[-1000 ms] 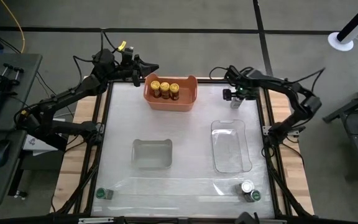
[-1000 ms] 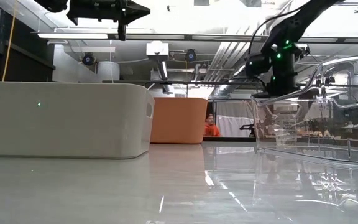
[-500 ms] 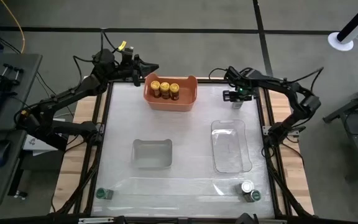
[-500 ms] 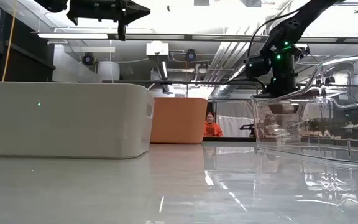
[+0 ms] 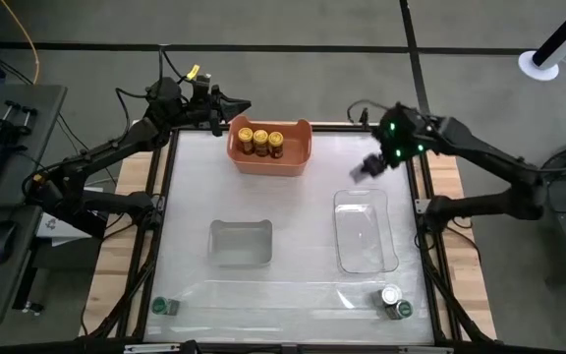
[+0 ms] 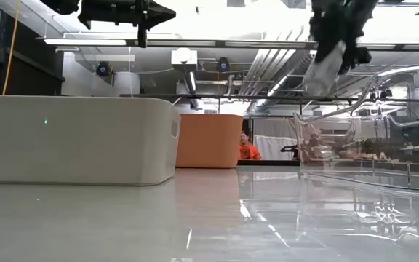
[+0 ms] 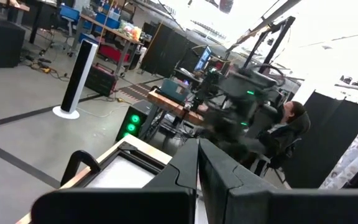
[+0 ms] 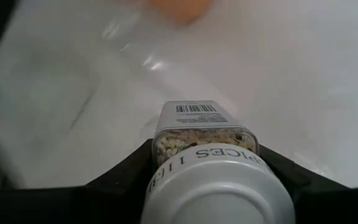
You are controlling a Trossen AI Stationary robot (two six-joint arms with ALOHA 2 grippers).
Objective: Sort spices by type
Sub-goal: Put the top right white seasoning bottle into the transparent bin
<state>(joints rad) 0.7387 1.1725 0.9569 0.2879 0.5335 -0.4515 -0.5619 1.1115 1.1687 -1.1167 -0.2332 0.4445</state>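
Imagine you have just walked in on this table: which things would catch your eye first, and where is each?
The orange tub at the table's far edge stands out, with three yellow-lidded jars inside. To its right, the right gripper hangs above the table, clamped on a white-lidded spice jar. At the near right corner, a silver-lidded jar and a green-lidded jar stand together.

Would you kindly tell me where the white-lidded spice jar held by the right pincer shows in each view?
High: white-lidded spice jar, right of the orange plastic tub.
Low: upper right; orange tub at centre.
Left wrist: cannot tell.
Right wrist: bottom centre, between the pincer's fingers.
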